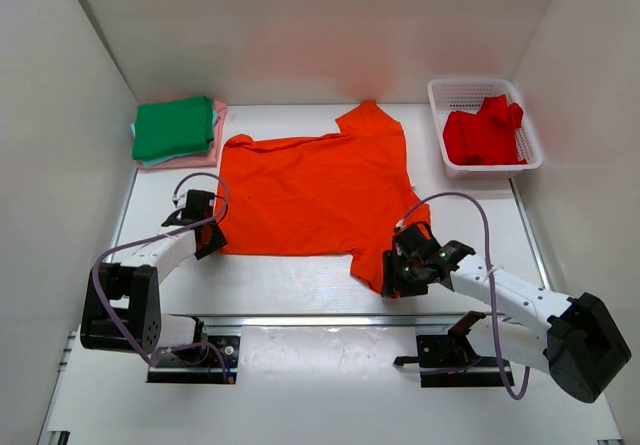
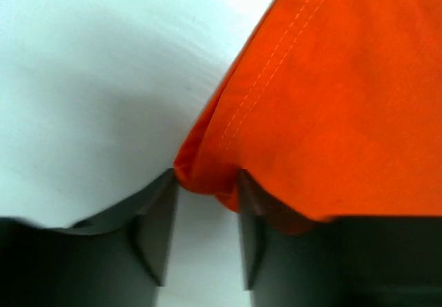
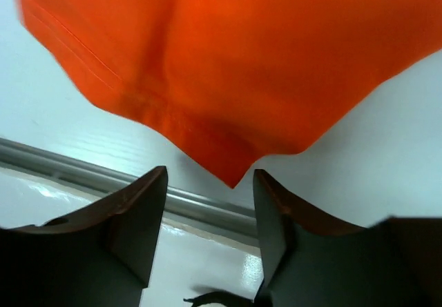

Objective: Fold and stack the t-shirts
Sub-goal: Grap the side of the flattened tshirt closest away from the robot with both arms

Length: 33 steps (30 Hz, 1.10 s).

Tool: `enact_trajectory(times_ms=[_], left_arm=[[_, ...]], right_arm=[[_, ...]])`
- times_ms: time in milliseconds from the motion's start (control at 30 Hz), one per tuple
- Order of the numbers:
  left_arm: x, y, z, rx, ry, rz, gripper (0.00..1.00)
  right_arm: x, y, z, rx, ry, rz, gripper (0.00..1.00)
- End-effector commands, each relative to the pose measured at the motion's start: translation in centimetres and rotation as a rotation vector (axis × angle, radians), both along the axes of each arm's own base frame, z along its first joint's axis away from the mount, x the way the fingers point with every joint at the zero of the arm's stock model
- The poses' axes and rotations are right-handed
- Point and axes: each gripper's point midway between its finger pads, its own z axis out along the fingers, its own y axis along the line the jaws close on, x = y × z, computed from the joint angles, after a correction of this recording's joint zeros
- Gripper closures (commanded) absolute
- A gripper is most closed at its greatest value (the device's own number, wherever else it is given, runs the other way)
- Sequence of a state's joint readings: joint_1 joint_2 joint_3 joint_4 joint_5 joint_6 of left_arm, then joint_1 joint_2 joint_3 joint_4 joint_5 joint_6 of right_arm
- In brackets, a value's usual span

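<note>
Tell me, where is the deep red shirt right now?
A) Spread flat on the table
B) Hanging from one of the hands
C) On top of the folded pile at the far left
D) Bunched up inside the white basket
D: the red shirt lies crumpled inside the white mesh basket at the far right; the one spread flat is the orange shirt.
</note>
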<state>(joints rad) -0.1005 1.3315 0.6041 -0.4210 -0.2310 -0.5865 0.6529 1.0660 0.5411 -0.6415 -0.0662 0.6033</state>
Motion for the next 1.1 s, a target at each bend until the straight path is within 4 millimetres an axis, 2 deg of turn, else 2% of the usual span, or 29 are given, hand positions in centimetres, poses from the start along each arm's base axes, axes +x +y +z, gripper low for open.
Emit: enact_trajectory(times_ms=[0, 67, 100, 133, 167, 200, 233, 267, 367, 433, 500, 533, 600, 733, 900, 1067], left_arm=[[0.0, -0.2, -0.8, -0.011, 0.023, -0.01, 0.61], [0.2, -0.4, -0.7, -0.015, 0.01, -0.016, 0.72], [0.0, -0.4, -0.7, -0.013, 0.019, -0.025, 0.81], [0.1, -0.4, -0.7, -0.017, 0.015, -0.026, 0.93], [-0.3, -0.4, -0.8, -0.014, 0.028, -0.031, 1.0], [-0.5, -0.4, -0.8, -0.012, 0.034, -0.045, 1.0], [-0.5, -0.5, -0.7, -0.019, 0.027, -0.042, 1.0], [-0.9, -0.4, -0.8, -0.017, 0.031, -0.046, 1.0], [-0.9, -0.6, -0.4, -0.019, 0.008, -0.075, 1.0], [-1.3, -0.9, -0.4, -0.033, 0.009, -0.079, 1.0], [-1.5, -1.2, -0.4, -0.047, 0.02, -0.095, 1.0], [-1.8, -1.6, -0.5, -0.047, 0.026, -0.114, 1.0], [-2.2, -1.7, -0.3, -0.046, 0.028, -0.128, 1.0], [-3.0, -1.5, -0.3, -0.051, 0.034, -0.125, 1.0], [-4.0, -2.6, 0.4, -0.068, 0.051, -0.156, 1.0], [-3.7, -1.7, 1.7, -0.059, 0.042, -0.069, 1.0]], right_arm=[[-1.9, 0.5, -1.7, 0.023, 0.082, -0.028, 0.49], [-2.8, 0.3, -2.7, 0.021, 0.118, -0.02, 0.48], [-3.2, 0.2, -3.0, 0.016, 0.132, -0.015, 0.49], [-3.3, 0.1, -3.1, 0.013, 0.136, -0.021, 0.56], [-3.5, -0.1, -3.4, 0.006, 0.141, -0.021, 0.66], [-3.5, -0.2, -3.4, 0.005, 0.139, -0.024, 0.72], [-3.4, -0.5, -3.3, 0.011, 0.127, -0.036, 0.88], [-3.0, -0.6, -3.0, 0.022, 0.104, -0.041, 0.99], [-2.3, -1.2, -2.5, 0.032, 0.069, -0.081, 1.0], [-1.7, -0.8, -1.4, 0.055, 0.047, -0.091, 1.0], [-1.9, -1.0, -0.6, 0.025, 0.044, -0.09, 1.0], [-1.7, -0.5, 0.3, 0.04, 0.033, -0.082, 1.0], [-2.6, -0.7, 0.8, 0.029, 0.054, -0.08, 1.0], [-2.3, 0.2, 3.7, 0.077, 0.006, -0.083, 1.0], [-1.4, -0.2, 7.3, 0.067, -0.047, -0.071, 1.0], [-0.6, -0.1, 8.4, 0.085, -0.062, -0.075, 1.0]])
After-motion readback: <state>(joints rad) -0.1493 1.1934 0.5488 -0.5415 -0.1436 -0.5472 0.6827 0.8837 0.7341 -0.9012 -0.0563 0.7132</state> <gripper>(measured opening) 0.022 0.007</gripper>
